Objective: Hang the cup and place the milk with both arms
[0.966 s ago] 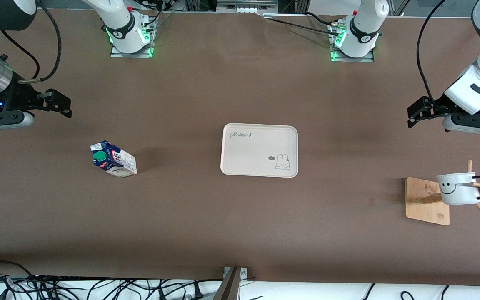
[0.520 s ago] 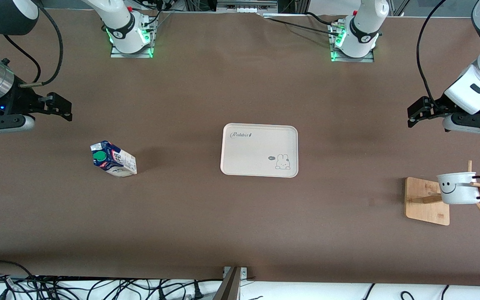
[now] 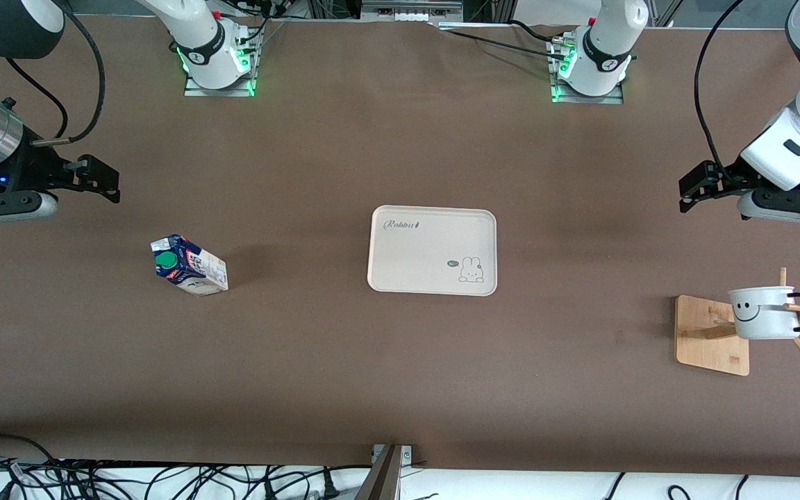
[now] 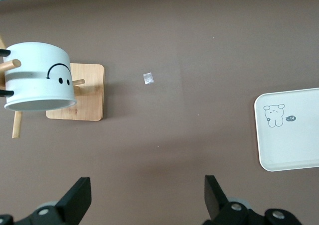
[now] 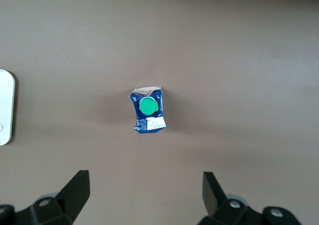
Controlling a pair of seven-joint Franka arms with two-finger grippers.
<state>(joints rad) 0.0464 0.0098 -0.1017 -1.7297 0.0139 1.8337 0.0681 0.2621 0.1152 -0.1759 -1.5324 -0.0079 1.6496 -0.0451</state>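
Overview of the table with both arms raised and the milk not yet placed. The cup (image 3: 763,314) already hangs by its black loop handle on a peg of the wooden rack (image 3: 711,335) at the left arm's end of the table, so I judge the hanging half finished. The milk (image 3: 189,264) stands on the bare cloth toward the right arm's end, well apart from the tray (image 3: 432,250) at the table's middle. The right gripper (image 5: 145,197) hovers with its fingers spread wide and empty; its wrist view shows the green cap between the two fingers, though far below. To do the pick well, I would keep the carton centred between the fingers while descending, turn the wrist so the pads meet its flat sides, and close below the gable so the carton does not tip. The left gripper (image 4: 148,201) waits, fingers also wide and empty, over bare cloth near the rack. Compared with a second ago, the right gripper has shifted slightly in the front view; the left gripper, carton, cup and tray are unchanged.
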